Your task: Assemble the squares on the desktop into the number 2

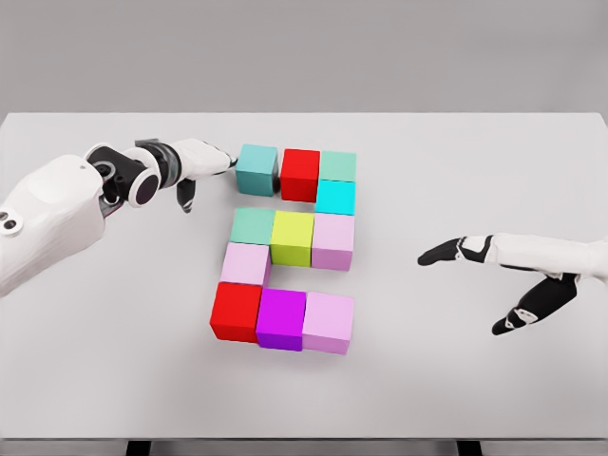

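Centrally on the grey table (104, 380), eleven coloured squares form the outline of a 2. Far row, left to right: a teal cube (256, 169), a red cube (300, 174) and a pale green cube (337, 166); the teal cube stands just apart from the red one by a narrow gap. A cyan cube (334, 198) sits directly near-side of the pale green cube, on the right. Middle row: a mint cube (252, 226), a yellow-green cube (293, 237) and a pink cube (333, 240), touching side by side. A lilac cube (246, 264) lies below the mint cube on the left. Near row: a second red cube (236, 312), a magenta cube (281, 319) and a large pink cube (329, 322), adjoining.

The left hand (195, 161) reaches in from the left, its extended fingers (224, 158) at the teal cube's left face, thumb hanging down, holding nothing. The right hand (503, 271) hovers over bare table well right of the squares, fingers spread and relaxed, empty.
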Controlling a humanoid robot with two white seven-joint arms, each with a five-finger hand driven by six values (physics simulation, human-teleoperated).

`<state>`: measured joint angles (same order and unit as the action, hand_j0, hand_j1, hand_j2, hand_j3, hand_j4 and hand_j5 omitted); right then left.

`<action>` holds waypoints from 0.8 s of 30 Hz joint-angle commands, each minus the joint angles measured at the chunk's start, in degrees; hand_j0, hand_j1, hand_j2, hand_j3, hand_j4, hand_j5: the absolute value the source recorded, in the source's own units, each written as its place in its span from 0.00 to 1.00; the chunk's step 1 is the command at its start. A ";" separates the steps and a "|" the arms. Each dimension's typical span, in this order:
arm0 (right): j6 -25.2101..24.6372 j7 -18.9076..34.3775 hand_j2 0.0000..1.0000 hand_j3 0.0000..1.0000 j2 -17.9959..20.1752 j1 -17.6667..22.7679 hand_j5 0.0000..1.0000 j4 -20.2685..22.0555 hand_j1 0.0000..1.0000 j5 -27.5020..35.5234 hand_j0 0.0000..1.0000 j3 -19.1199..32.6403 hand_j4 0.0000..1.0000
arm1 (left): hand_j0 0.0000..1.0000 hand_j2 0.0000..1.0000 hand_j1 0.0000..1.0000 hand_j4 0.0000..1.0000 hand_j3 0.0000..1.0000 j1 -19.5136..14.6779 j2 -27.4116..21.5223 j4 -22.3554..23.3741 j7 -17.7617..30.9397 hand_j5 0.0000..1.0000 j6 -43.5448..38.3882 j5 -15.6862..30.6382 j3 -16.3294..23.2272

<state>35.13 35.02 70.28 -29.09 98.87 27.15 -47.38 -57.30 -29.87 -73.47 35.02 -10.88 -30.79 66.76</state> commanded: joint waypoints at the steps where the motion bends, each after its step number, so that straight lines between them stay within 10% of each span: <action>1: -0.13 -0.02 1.00 1.00 0.03 0.00 1.00 -0.09 1.00 0.45 1.00 0.18 1.00 | 1.00 1.00 1.00 1.00 1.00 0.00 0.08 0.00 -0.02 1.00 0.07 -0.14 -0.05; 24: -0.13 -0.02 1.00 1.00 0.21 0.35 1.00 -0.79 1.00 -0.43 1.00 1.06 1.00 | 1.00 1.00 1.00 1.00 1.00 0.00 0.16 0.00 -0.02 1.00 0.07 0.12 -0.58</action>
<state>35.14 35.02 70.43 -28.74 98.06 26.28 -46.37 -57.30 -29.76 -73.49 35.02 -10.88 -30.57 66.23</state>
